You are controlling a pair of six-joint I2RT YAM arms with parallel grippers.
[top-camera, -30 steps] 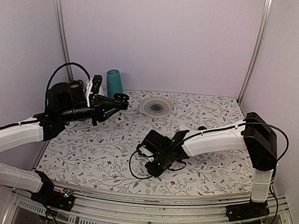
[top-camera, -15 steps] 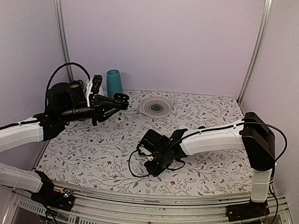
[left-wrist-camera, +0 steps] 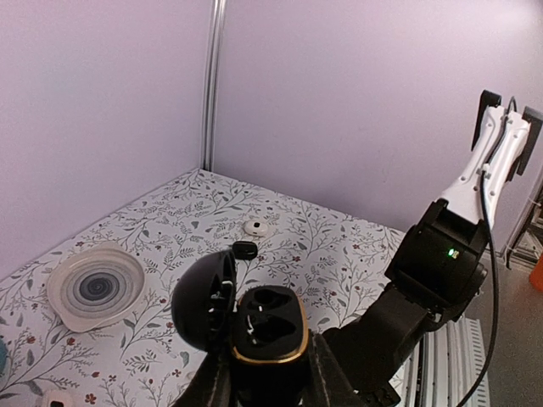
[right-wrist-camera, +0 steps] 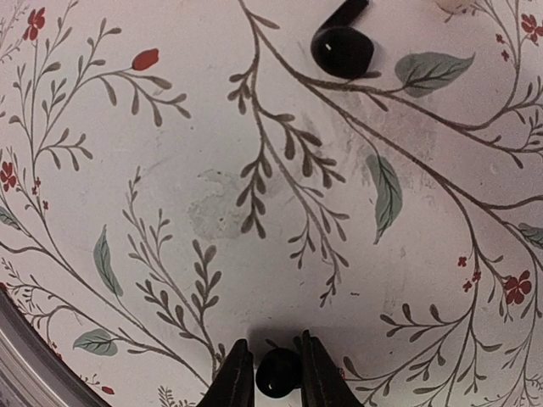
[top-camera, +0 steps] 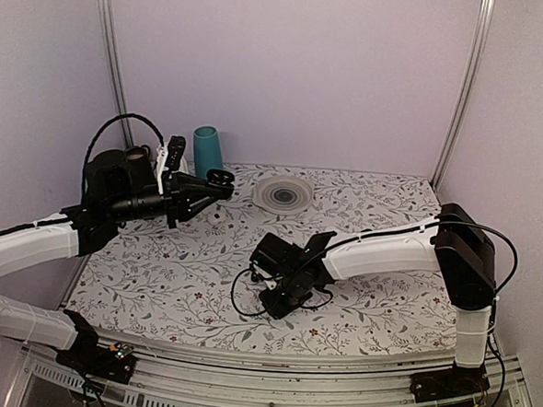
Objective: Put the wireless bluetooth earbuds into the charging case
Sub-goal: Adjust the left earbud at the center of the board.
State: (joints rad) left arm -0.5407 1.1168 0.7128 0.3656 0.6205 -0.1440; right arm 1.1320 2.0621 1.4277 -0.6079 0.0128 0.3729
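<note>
Pinching my right jaws almost together, I have the first earbud [right-wrist-camera: 278,373] between their tips but am not yet gripping it. It is a tiny glossy black bead lying low against the table [right-wrist-camera: 170,212], whose matte cloth is printed with grey sprigs and small red flowers. The second earbud [right-wrist-camera: 342,47] is lying further ahead on the same cloth, smooth and black with a short stem, well apart from my jaws.

My left jaws are clamping tight on the charging case [left-wrist-camera: 267,335], a rounded black plastic pebble with a bronze-coloured rim around its moulded wells. Its hinged lid [left-wrist-camera: 204,301] is standing open to one side, and I am holding it in the air over the far left of the table.

Compared with a second ago, my right arm [top-camera: 379,252] is reaching further left and its jaws are narrower, while my left arm [top-camera: 29,244] is keeping its pose.

Further out are sitting a small white rounded object [left-wrist-camera: 254,227], a round dish [top-camera: 283,195] with swirled rings, and a teal cup [top-camera: 207,151] by the back wall. In the left wrist view, my right arm's black wrist block is hiding the table behind it.
</note>
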